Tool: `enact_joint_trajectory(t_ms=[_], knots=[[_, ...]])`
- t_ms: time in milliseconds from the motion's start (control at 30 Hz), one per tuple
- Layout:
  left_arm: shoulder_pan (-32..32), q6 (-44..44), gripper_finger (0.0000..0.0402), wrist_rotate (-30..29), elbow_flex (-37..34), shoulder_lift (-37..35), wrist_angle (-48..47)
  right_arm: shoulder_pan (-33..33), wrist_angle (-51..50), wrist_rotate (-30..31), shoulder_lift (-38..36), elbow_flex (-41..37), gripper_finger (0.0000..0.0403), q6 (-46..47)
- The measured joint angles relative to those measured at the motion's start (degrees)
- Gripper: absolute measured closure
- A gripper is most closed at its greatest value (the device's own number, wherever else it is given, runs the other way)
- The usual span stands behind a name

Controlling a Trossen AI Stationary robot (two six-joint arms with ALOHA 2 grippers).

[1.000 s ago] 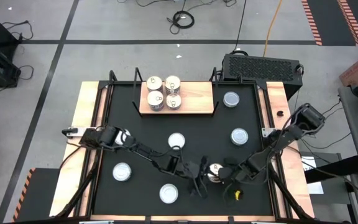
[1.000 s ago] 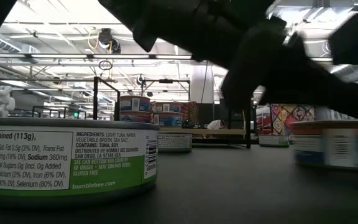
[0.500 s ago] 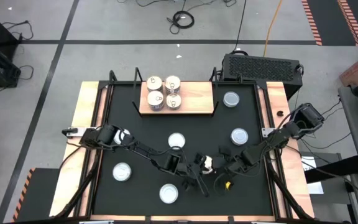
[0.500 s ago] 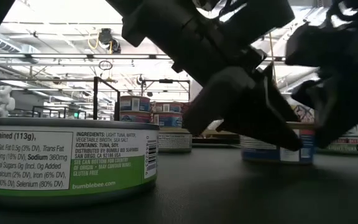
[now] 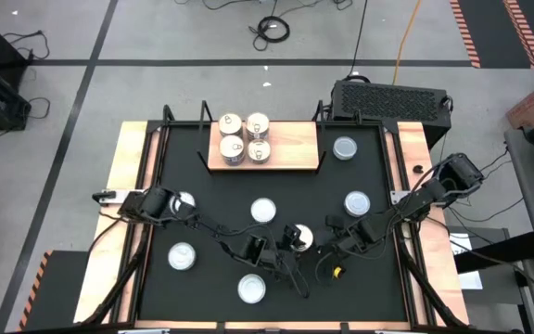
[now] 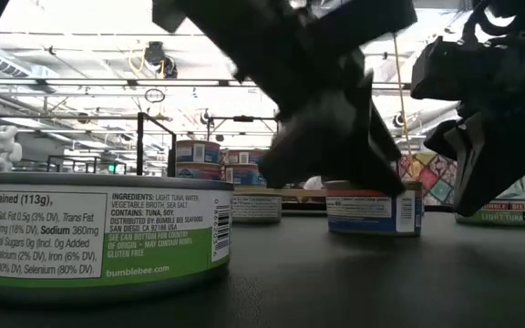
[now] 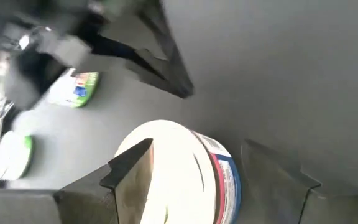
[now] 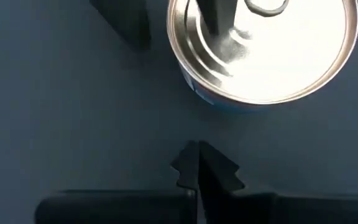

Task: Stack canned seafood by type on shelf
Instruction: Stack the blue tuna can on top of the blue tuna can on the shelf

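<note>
A short round tin with a bright silvery top stands on the black table, near of centre. My left gripper is open, with a finger on either side of it. My right gripper is shut and sits just right of the tin, with a small gap between them. Several white-topped tins stand on the wooden shelf at the far edge. My left gripper has the tin between its open fingers, level with the table. One finger overlaps the tin's rim in the wrist view and the other stands apart. I cannot tell whether either one touches it.
Loose tins lie around: one just beyond the grippers, two on the right, and two near left. A green-labelled tin fills the low view's left. Black rods stand at the shelf's ends.
The tin has slid across the table toward the left and far edges. My shut right gripper moved leftward behind it. My left gripper shifted toward the far edge, and its open fingers now stand around the tin.
</note>
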Motion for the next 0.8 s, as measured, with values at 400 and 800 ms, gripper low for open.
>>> enact_joint_trajectory(t_ms=[400, 800], knots=[[-1.7, -4.6, 0.016, 0.9, -1.6, -2.2, -5.2, 7.3, -2.4, 7.7, -1.8, 0.0, 0.0403, 7.2], [-1.7, -4.9, 0.0219, 1.1, -2.2, -2.1, -3.5, 11.2, -2.7, 16.8, -1.8, 0.0, 0.0403, 11.2]])
